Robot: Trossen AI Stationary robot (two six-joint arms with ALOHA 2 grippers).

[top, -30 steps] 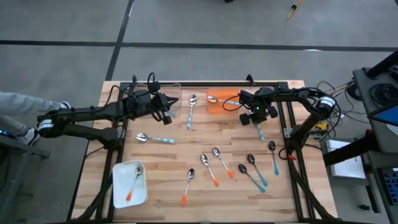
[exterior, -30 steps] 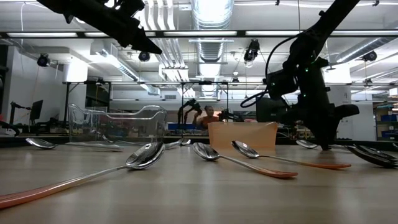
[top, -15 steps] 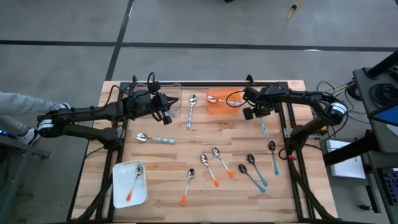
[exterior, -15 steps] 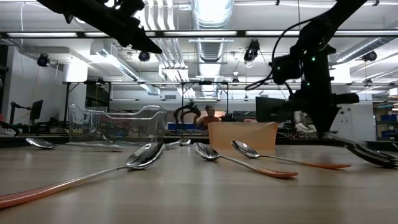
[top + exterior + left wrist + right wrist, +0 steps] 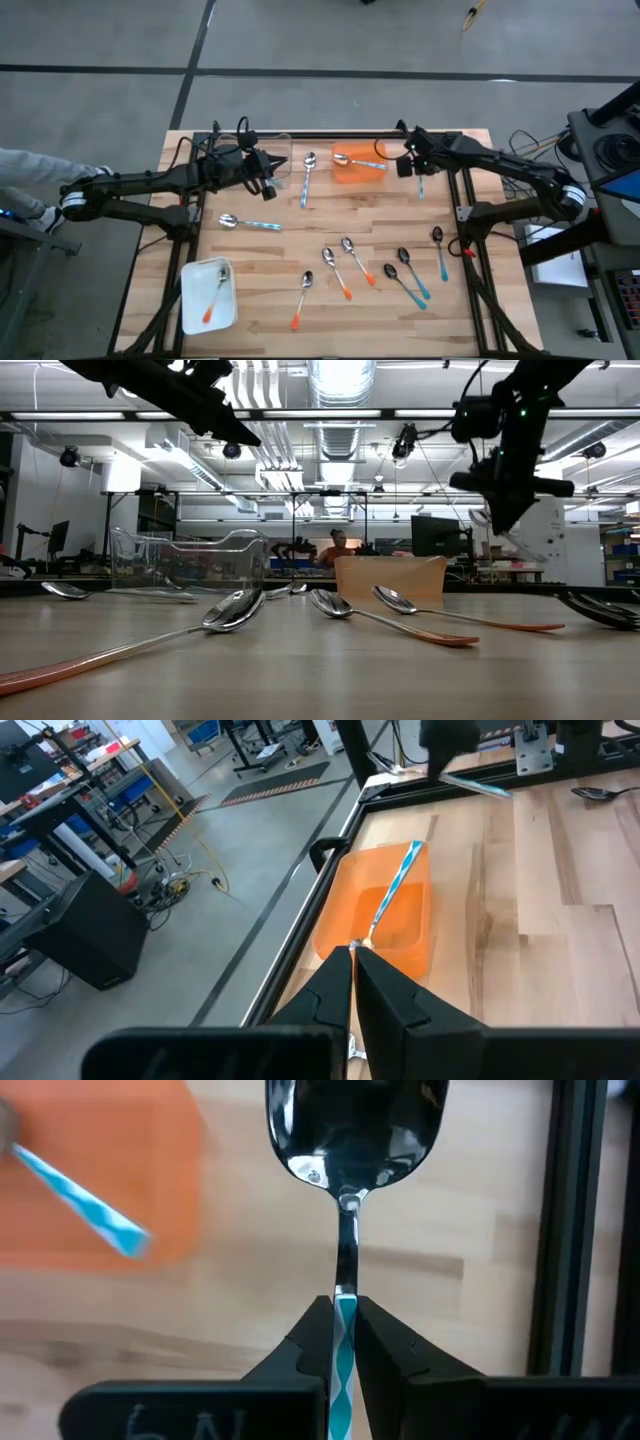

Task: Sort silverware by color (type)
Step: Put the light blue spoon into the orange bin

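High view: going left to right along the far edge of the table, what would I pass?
Left hand → clear bin → blue-handled spoon → orange bin with a spoon across it → right hand, holding a blue-handled spoon.

Spoons (image 5: 235, 610) on table (image 5: 330, 670), orange bin (image 5: 390, 576) behind

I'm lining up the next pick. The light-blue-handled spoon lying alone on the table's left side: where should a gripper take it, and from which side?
Take the light-blue-handled spoon by its handle, coming straight down from above. It lies flat with bare wood around it, and the slim, straight handle suits a pinch across its width better than the rounded bowl.
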